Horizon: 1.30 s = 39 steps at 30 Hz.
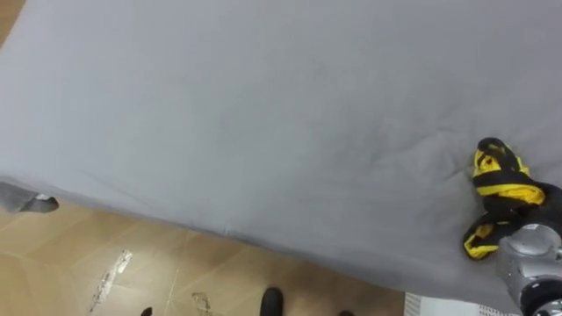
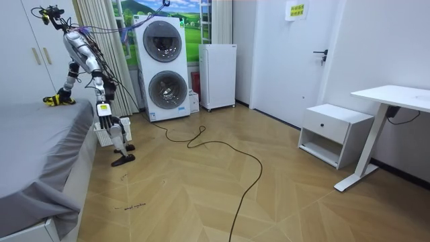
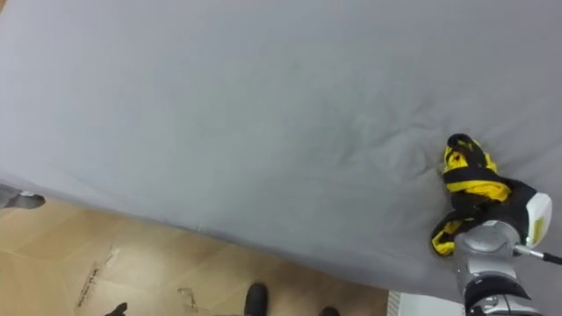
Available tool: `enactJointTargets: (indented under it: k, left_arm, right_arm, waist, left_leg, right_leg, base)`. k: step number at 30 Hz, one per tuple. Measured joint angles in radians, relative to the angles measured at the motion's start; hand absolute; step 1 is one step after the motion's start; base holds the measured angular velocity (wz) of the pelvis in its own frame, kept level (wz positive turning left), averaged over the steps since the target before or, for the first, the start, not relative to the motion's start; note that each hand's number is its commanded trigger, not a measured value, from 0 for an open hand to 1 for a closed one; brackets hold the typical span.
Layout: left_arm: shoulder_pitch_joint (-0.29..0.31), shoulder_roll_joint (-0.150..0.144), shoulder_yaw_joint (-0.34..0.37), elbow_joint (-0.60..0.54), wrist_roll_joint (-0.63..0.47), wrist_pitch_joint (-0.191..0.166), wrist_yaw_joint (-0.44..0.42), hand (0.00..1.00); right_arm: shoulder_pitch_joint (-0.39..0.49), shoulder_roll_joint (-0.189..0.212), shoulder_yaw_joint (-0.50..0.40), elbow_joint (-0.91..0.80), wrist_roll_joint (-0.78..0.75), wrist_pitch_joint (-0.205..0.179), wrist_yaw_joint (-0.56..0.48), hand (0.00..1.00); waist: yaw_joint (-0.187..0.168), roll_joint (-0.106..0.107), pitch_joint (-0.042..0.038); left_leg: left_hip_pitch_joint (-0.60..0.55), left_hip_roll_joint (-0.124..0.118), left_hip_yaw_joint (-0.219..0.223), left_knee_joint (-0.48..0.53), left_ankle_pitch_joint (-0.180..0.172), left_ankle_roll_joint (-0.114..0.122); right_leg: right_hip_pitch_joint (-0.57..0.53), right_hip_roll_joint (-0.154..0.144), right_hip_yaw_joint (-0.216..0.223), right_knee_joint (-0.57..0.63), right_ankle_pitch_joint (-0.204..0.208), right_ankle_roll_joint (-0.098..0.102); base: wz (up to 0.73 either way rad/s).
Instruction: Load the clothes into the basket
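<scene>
A yellow and black garment (image 1: 497, 178) lies bunched on the grey bed sheet (image 1: 263, 114) near the bed's edge, at the right of the eye views. My right hand (image 3: 516, 204) reaches in from the lower right and its dark fingers are curled into the middle of the cloth. In the room view the garment (image 2: 56, 99) is a small yellow patch on the bed, and I stand bent over it. My left hand (image 1: 26, 203) hangs low by my legs, beside the bed. A white basket (image 2: 107, 132) stands on the floor by my legs.
The bed's front edge runs diagonally across the eye views, with wooden floor (image 1: 132, 272) below it. The basket's white rim (image 3: 421, 304) shows at the bottom right. Stacked washing machines (image 2: 163, 67), a white cabinet (image 2: 218, 75) and a floor cable (image 2: 222, 151) lie further off.
</scene>
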Motion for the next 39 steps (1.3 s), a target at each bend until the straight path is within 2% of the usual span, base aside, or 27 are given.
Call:
enactJointTargets:
  k: [2, 4, 6, 7, 8, 10, 11, 12, 14, 16, 18, 20, 22, 23, 25, 29, 32, 34, 36, 39]
  left_arm:
    - [0.004, 0.001, 0.004, -0.015, 0.036, 0.005, 0.001, 0.00]
    - [0.011, 0.009, 0.006, -0.048, 0.068, 0.004, 0.000, 0.00]
    - [0.024, 0.015, 0.013, -0.058, 0.066, 0.001, 0.001, 0.00]
    - [0.035, 0.013, 0.038, -0.062, 0.073, 0.001, 0.001, 0.00]
    - [0.040, 0.013, 0.049, -0.063, 0.078, 0.001, 0.002, 0.00]
    - [0.065, 0.014, 0.085, -0.064, 0.104, 0.001, 0.007, 0.00]
    - [0.076, 0.014, 0.094, -0.067, 0.104, 0.001, 0.010, 0.00]
    - [0.085, 0.013, 0.102, -0.066, 0.103, 0.001, 0.016, 0.00]
    - [0.097, 0.009, 0.102, -0.063, 0.102, 0.007, 0.019, 0.00]
    - [0.096, 0.001, 0.099, -0.067, 0.104, 0.010, 0.018, 0.00]
    - [0.102, -0.010, 0.100, -0.067, 0.104, 0.013, 0.014, 0.00]
    - [0.112, -0.014, 0.102, -0.077, 0.104, 0.015, 0.002, 0.00]
    - [0.113, -0.013, 0.115, -0.083, 0.107, 0.018, -0.005, 0.00]
    - [0.113, -0.014, 0.116, -0.082, 0.114, 0.024, -0.004, 0.00]
    - [0.132, -0.015, 0.117, -0.075, 0.114, 0.038, 0.001, 0.00]
    - [0.149, -0.013, 0.120, -0.074, 0.114, 0.061, 0.019, 0.00]
    - [0.178, -0.013, 0.120, -0.074, 0.115, 0.074, 0.025, 0.00]
    - [0.186, -0.014, 0.125, -0.074, 0.114, 0.092, 0.024, 0.00]
    - [0.195, -0.013, 0.129, -0.074, 0.113, 0.109, 0.026, 0.00]
    - [0.197, -0.012, 0.126, -0.074, 0.113, 0.137, 0.027, 0.00]
  right_arm:
    - [0.037, 0.000, -0.002, -0.032, 0.008, 0.007, 0.017, 1.00]
    - [0.111, 0.001, -0.002, -0.093, 0.036, 0.009, 0.033, 1.00]
    - [0.155, 0.004, -0.003, -0.141, 0.031, 0.025, 0.039, 1.00]
    - [0.192, 0.004, -0.003, -0.191, 0.031, 0.031, 0.039, 1.00]
    - [0.211, 0.004, -0.005, -0.219, 0.031, 0.033, 0.039, 1.00]
    - [0.317, 0.008, -0.025, -0.395, 0.036, 0.041, 0.050, 1.00]
    - [0.338, 0.010, -0.026, -0.432, 0.036, 0.041, 0.054, 1.00]
    - [0.363, 0.013, -0.028, -0.482, 0.033, 0.040, 0.060, 1.00]
    - [0.386, 0.014, -0.035, -0.527, 0.025, 0.040, 0.069, 1.00]
    - [0.420, 0.026, -0.069, -0.591, 0.024, 0.043, 0.088, 1.00]
    - [0.438, 0.026, -0.077, -0.641, 0.022, 0.043, 0.097, 1.00]
    - [0.454, 0.029, -0.093, -0.668, 0.022, 0.043, 0.101, 1.00]
    - [0.483, 0.048, -0.129, -0.693, 0.020, 0.043, 0.099, 1.00]
    - [0.491, 0.053, -0.138, -0.702, 0.020, 0.043, 0.097, 1.00]
    - [0.505, 0.057, -0.147, -0.710, 0.021, 0.043, 0.091, 1.00]
    - [0.549, 0.061, -0.165, -0.730, 0.021, 0.043, 0.087, 1.00]
    - [0.568, 0.074, -0.195, -0.730, 0.023, 0.044, 0.088, 1.00]
    - [0.585, 0.091, -0.236, -0.731, 0.025, 0.045, 0.085, 1.00]
    - [0.590, 0.094, -0.238, -0.693, 0.028, 0.044, 0.087, 1.00]
    - [0.599, 0.107, -0.247, -0.637, 0.038, 0.050, 0.091, 1.00]
  waist:
    - [-0.003, -0.002, -0.0016]
    - [-0.012, -0.013, -0.0074]
    - [-0.027, -0.029, -0.0185]
    - [-0.029, -0.045, -0.0275]
    - [-0.032, -0.054, -0.0329]
    - [-0.070, -0.077, -0.0416]
    - [-0.078, -0.083, -0.0452]
    - [-0.084, -0.090, -0.0506]
    - [-0.109, -0.088, -0.0505]
    - [-0.124, -0.083, -0.0479]
    - [-0.138, -0.073, -0.0427]
    - [-0.161, -0.067, -0.0436]
    - [-0.191, -0.068, -0.0428]
    - [-0.197, -0.068, -0.0422]
    - [-0.209, -0.062, -0.0394]
    - [-0.231, -0.057, -0.0393]
    - [-0.248, -0.046, -0.0398]
    - [-0.253, -0.038, -0.0370]
    - [-0.267, -0.036, -0.0377]
    - [-0.289, -0.024, -0.0344]
  left_leg:
    - [0.031, 0.000, 0.009, -0.008, 0.000, 0.000]
    - [0.074, -0.001, 0.015, -0.015, 0.000, 0.000]
    - [0.114, -0.001, 0.042, -0.029, 0.000, 0.000]
    - [0.141, -0.001, 0.055, -0.038, 0.000, 0.000]
    - [0.153, -0.001, 0.061, -0.041, 0.000, 0.000]
    - [0.216, -0.002, 0.078, -0.047, -0.001, -0.001]
    - [0.234, -0.002, 0.086, -0.048, -0.003, -0.002]
    - [0.268, 0.000, 0.095, -0.052, -0.009, -0.005]
    - [0.313, 0.008, 0.096, -0.065, -0.024, -0.006]
    - [0.350, 0.020, 0.129, -0.070, -0.042, -0.004]
    - [0.373, 0.022, 0.150, -0.078, -0.044, -0.003]
    - [0.388, 0.022, 0.162, -0.085, -0.044, -0.002]
    - [0.397, 0.025, 0.179, -0.087, -0.047, -0.003]
    - [0.402, 0.026, 0.185, -0.091, -0.047, -0.003]
    - [0.422, 0.032, 0.224, -0.099, -0.056, -0.006]
    - [0.426, 0.038, 0.259, -0.099, -0.068, -0.009]
    - [0.441, 0.046, 0.289, -0.099, -0.081, -0.014]
    - [0.452, 0.051, 0.316, -0.099, -0.086, -0.018]
    - [0.457, 0.052, 0.320, -0.095, -0.086, -0.019]
    - [0.456, 0.053, 0.339, -0.095, -0.086, -0.019]
  right_leg:
    - [0.026, -0.001, 0.000, -0.001, -0.001, 0.001]
    - [0.067, -0.003, 0.002, -0.002, -0.003, 0.005]
    - [0.096, -0.004, 0.016, -0.003, -0.009, 0.013]
    - [0.114, -0.002, 0.047, -0.007, -0.012, 0.016]
    - [0.126, 0.000, 0.056, -0.014, -0.012, 0.015]
    - [0.188, 0.002, 0.074, -0.038, -0.013, 0.015]
    - [0.205, 0.004, 0.087, -0.048, -0.014, 0.016]
    - [0.239, 0.010, 0.114, -0.069, -0.017, 0.018]
    - [0.269, 0.020, 0.138, -0.075, -0.020, 0.018]
    - [0.280, 0.033, 0.171, -0.065, -0.020, 0.017]
    - [0.289, 0.037, 0.196, -0.064, -0.015, 0.018]
    - [0.292, 0.040, 0.216, -0.062, -0.012, 0.019]
    - [0.290, 0.041, 0.224, -0.057, -0.009, 0.017]
    - [0.288, 0.042, 0.233, -0.049, -0.009, 0.017]
    - [0.281, 0.053, 0.276, -0.048, -0.009, 0.017]
    - [0.268, 0.062, 0.311, -0.048, -0.009, 0.017]
    - [0.267, 0.072, 0.337, -0.047, -0.008, 0.016]
    - [0.267, 0.080, 0.365, -0.047, -0.007, 0.014]
    - [0.268, 0.083, 0.381, -0.048, -0.006, 0.013]
    - [0.258, 0.085, 0.399, -0.048, -0.006, 0.013]
  base:
    - [-0.02]
    - [0.00]
    - [-0.16]
    - [-0.32]
    - [-0.32]
    - [-0.18]
    - [-0.27]
    - [-0.41]
    - [-0.36]
    - [-0.46]
    - [-0.47]
    - [-0.35]
    - [-0.25]
    - [-0.32]
    - [-0.52]
    - [-0.36]
    - [-0.37]
    - [-0.32]
    - [-0.26]
    - [-0.19]
